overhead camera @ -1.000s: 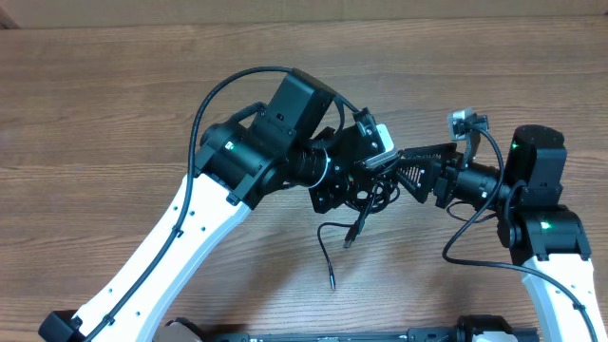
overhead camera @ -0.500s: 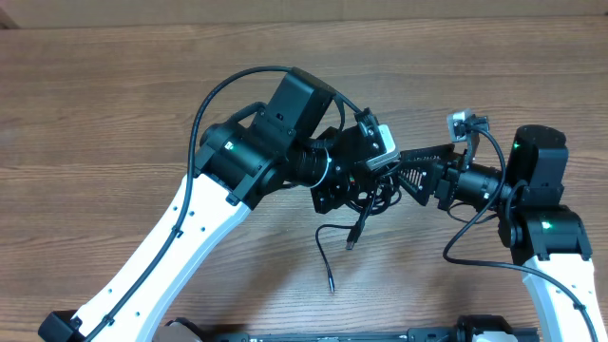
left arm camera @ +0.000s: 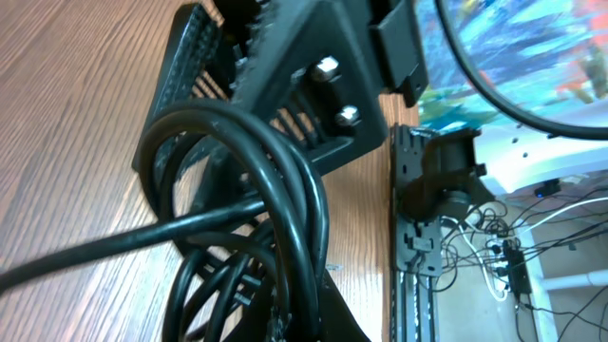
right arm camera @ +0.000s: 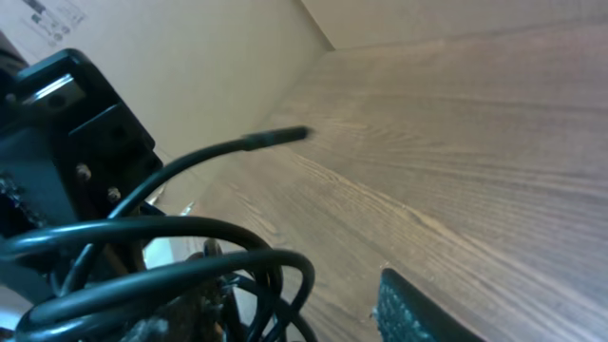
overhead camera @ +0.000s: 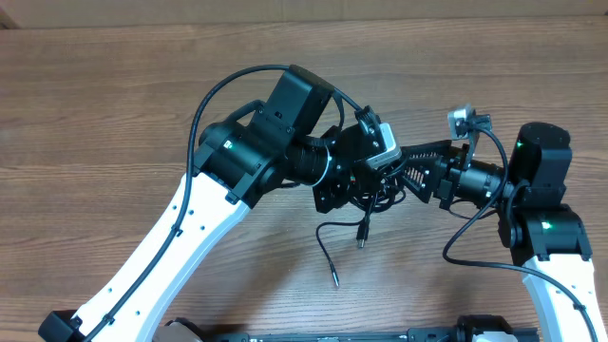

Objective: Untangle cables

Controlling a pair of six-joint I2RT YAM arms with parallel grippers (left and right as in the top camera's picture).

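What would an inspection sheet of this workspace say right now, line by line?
Surface: wooden table, brown grain.
Job's things: thin black cables clumped between the grippers; two loose ends trail toward the near edge, one with a plug.
Clutter: nothing seen.
Grippers: left gripper and right gripper meet at the clump; the left jaws are shut, the right about half open; whether the right jaws are moving cannot be told.
Cables: thick arm cable arches over the left arm; a second arm cable loops beside the right arm.
Surroundings: beige board behind the table; loose wires beyond its edge.
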